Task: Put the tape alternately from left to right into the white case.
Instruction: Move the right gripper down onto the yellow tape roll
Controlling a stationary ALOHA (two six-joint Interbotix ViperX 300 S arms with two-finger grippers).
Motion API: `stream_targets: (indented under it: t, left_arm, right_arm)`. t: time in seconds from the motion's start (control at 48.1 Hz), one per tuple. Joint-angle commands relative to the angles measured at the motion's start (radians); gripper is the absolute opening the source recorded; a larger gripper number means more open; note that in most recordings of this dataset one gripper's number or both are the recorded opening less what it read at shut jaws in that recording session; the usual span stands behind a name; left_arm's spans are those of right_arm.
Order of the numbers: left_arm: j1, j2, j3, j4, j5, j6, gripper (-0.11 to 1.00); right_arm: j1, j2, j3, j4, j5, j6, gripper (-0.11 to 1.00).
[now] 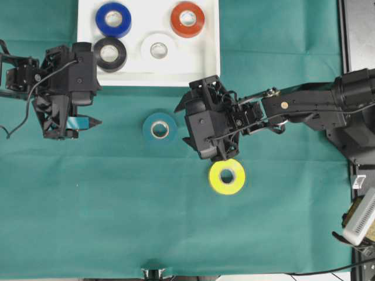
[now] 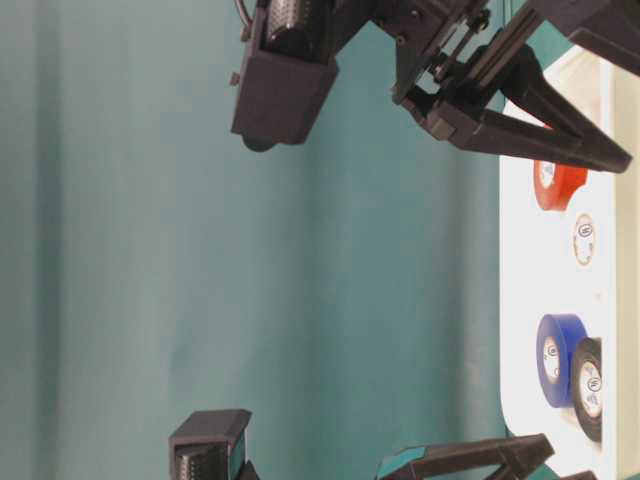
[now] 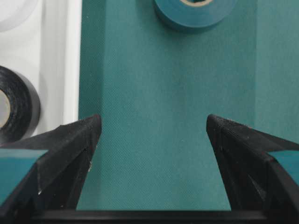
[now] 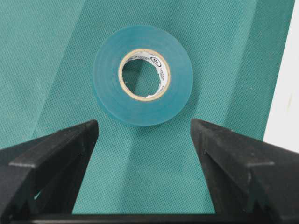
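Observation:
The white case (image 1: 206, 71) lies at the top of the overhead view and holds a blue roll (image 1: 113, 19), a red roll (image 1: 187, 19), a black roll (image 1: 110, 54) and a white roll (image 1: 158, 48). On the green cloth lie a teal roll (image 1: 160, 129) and a yellow roll (image 1: 227, 176). My right gripper (image 1: 181, 124) is open just right of the teal roll (image 4: 142, 74), which lies flat ahead of the empty jaws (image 4: 145, 128). My left gripper (image 3: 154, 128) is open and empty beside the case's lower left corner, with the black roll (image 3: 14, 109) to its right.
The right arm (image 1: 304, 105) stretches in from the right edge, above the yellow roll. A metal frame (image 1: 357, 35) and a pale device (image 1: 360, 216) stand off the cloth at the right. The table-level view shows the case (image 2: 525, 290) at the right edge.

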Motion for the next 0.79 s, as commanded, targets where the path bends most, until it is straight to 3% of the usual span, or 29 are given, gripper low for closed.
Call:
stream_targets:
  t: [0.0,0.416,0.769]
  left_arm:
    - [-0.003,-0.021,-0.009,-0.002,-0.012,0.003,1.00]
    - [-0.003,-0.021,-0.005,-0.002,-0.018,0.005,1.00]
    - [-0.003,-0.021,-0.002,0.000,-0.035,0.005,1.00]
  right_arm:
    - [0.003,-0.028,-0.009,0.002,-0.006,0.002,0.89]
    - [0.049,-0.052,0.003,0.003,-0.003,0.002,0.89]
    - [0.143,-0.141,0.104,0.002,-0.015,0.002,0.89]
